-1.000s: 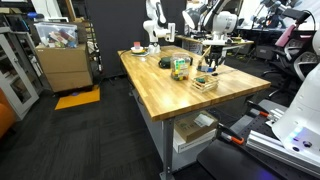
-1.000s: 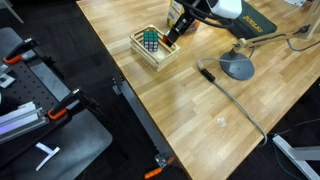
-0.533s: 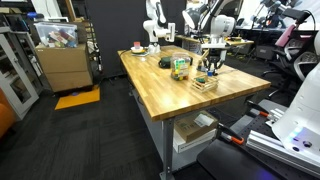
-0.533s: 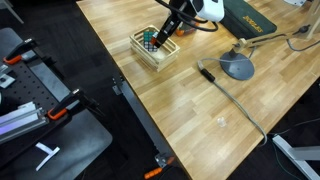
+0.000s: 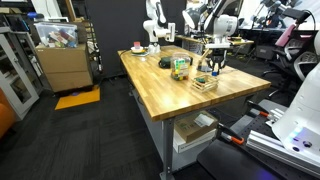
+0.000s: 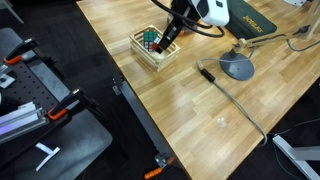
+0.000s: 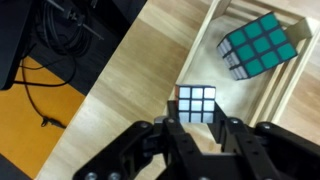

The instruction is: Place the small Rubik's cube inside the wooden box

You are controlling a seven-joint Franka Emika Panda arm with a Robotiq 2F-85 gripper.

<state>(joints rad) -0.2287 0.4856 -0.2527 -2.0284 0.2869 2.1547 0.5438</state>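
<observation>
The small Rubik's cube (image 7: 197, 102) shows its white face to the wrist view. It sits squarely between the two dark fingers of the gripper (image 7: 198, 121), one finger against each side, so the claw is clenched on it. The cube hangs at the near corner of the wooden box (image 7: 200, 45), over or just beside the pale wall. Whether it is inside the rim or outside it cannot be told from this angle.

Deeper in the box lies a larger Rubik's cube (image 7: 258, 47), green face up and turned at a slant, well apart from the small one.

In an exterior view the gripper (image 6: 165, 42) hangs at a slant above the wooden box's edge, close beside the larger cube (image 6: 148, 40); the small cube shows between the fingers. The box stands near the table's (image 6: 200, 115) edge, and a grey round base (image 6: 237, 68) with a cable lies on the wood further along.

In an exterior view a green carton (image 5: 180, 67) stands near the box (image 5: 205, 83).
</observation>
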